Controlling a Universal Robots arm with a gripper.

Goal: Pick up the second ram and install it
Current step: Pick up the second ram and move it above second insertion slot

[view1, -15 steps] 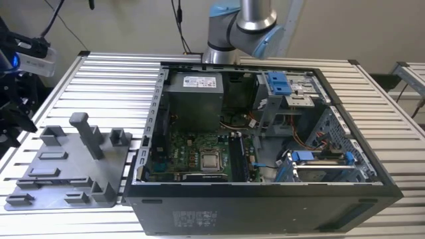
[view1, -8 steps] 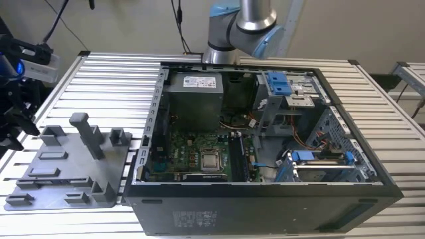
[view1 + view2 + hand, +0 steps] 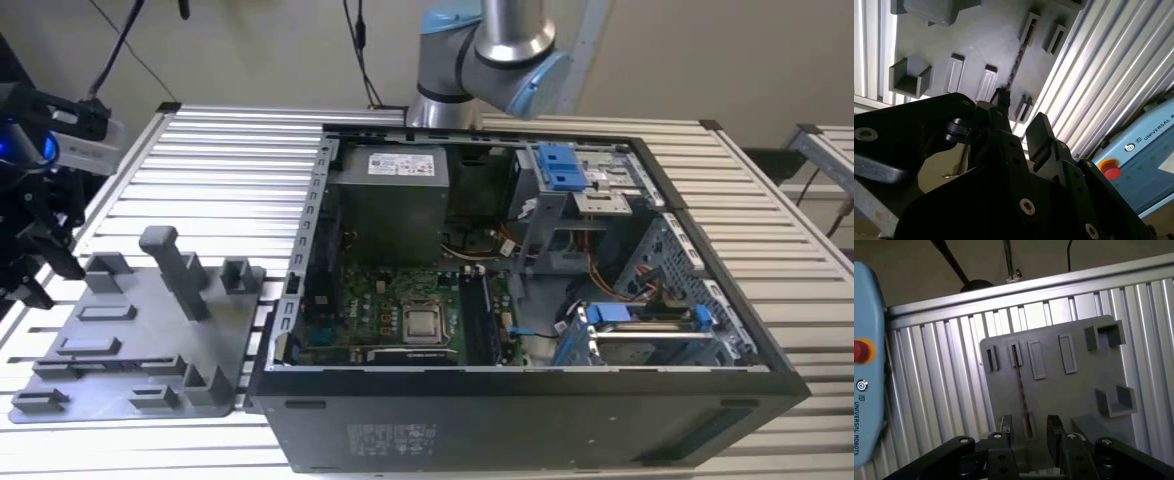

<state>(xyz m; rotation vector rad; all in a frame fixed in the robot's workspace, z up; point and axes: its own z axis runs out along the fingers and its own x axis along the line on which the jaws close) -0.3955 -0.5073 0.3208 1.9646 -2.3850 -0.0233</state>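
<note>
Overhead, claw (image 3: 1030, 422) spread, lined over second ram (image 3: 1019, 382) edge-up in grey tray (image 3: 1074, 395); gaps both sides.

1. In the exterior view the light is soft and even, falling from above. The ribbed metal desk (image 3: 200, 150) reads pale and bright with a mild sheen.
2. The inside of the computer case (image 3: 400, 250) is dimmer, shaded by its own walls. The grey tray (image 3: 134, 340) throws only short, faint shadows.
3. In the second wrist view the black end effector (image 3: 1021, 112) is a dark, underexposed mass, soft because it is so close. The desk ribs glare almost white.
4. In the first wrist view the ribs alternate bright strips and thin shadows, and the tray is evenly lit.
</note>
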